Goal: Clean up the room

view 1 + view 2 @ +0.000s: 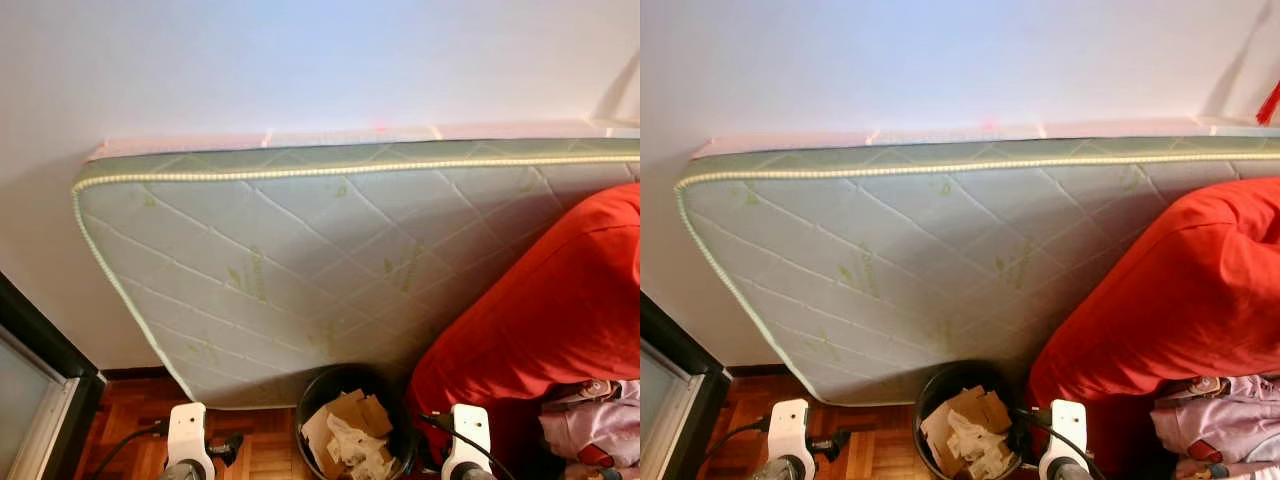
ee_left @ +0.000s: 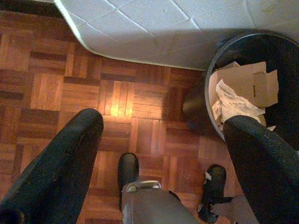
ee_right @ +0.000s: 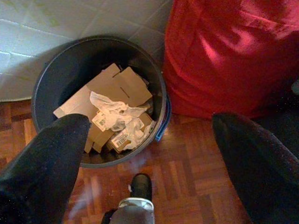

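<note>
A black round bin stands on the parquet floor against a leaning mattress, straight ahead and between my two arms. Flattened cardboard and crumpled white paper lie inside it. My left gripper hangs open over bare floor just left of the bin, holding nothing. My right gripper is open too, empty, above the bin's near right rim. The white wrists show at the lower edge of the eye views.
A pale green quilted mattress leans on the white wall. A big red cushion presses against the bin's right side, with pink clothes in front of it. A dark door frame stands at left. Parquet floor lies left of the bin.
</note>
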Robot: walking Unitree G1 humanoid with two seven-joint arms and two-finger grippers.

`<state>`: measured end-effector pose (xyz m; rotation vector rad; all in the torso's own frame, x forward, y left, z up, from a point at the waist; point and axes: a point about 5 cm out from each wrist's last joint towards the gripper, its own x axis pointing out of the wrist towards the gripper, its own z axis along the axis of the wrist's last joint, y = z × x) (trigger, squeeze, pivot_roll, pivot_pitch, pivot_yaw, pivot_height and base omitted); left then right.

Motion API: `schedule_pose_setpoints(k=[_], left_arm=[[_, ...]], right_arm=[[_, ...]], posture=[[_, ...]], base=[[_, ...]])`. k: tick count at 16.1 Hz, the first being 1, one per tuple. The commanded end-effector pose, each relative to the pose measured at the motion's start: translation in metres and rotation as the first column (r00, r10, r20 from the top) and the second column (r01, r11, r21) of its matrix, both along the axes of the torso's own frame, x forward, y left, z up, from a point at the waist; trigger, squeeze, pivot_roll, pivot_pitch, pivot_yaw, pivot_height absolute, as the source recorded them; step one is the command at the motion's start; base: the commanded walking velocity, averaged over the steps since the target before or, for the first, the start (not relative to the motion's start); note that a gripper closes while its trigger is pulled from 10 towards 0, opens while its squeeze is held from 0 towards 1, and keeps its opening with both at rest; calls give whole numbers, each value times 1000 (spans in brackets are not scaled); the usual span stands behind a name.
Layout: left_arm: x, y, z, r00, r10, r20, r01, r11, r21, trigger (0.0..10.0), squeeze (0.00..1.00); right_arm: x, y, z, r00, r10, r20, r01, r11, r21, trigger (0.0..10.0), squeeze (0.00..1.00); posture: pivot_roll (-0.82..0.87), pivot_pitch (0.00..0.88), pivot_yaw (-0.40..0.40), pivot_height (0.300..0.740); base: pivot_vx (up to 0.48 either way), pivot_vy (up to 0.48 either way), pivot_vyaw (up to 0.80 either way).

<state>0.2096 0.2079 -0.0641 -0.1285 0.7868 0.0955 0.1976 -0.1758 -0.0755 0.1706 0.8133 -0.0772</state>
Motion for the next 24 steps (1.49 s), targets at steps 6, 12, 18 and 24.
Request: schedule_pose_setpoints(k=[6, 12, 18, 24], left_arm=[[-11, 15, -4, 999, 13, -42, -12, 999, 33, 10000, 0], [-24, 6, -13, 997, -1, -79, 2, 1000, 19, 10000, 0], [-24, 1, -13, 997, 11, -77, -10, 1000, 7, 10000, 0], [-22, 3, -12, 997, 9, -74, -9, 1000, 11, 10000, 0]], right_arm=[[-6, 10, -5, 999, 36, -38, -35, 999, 9, 10000, 0], [-23, -5, -12, 996, 14, -86, -15, 1000, -18, 10000, 0], [-33, -18, -14, 994, 23, -109, -26, 999, -29, 10000, 0], [-39, -24, -15, 993, 19, -116, -23, 999, -30, 10000, 0]], posture=[[51, 0, 8, 740], [41, 0, -19, 740], [39, 0, -27, 740], [33, 0, -22, 740]], base=[[0, 0, 0], [0, 0, 0], [0, 0, 0], [-219, 0, 0]])
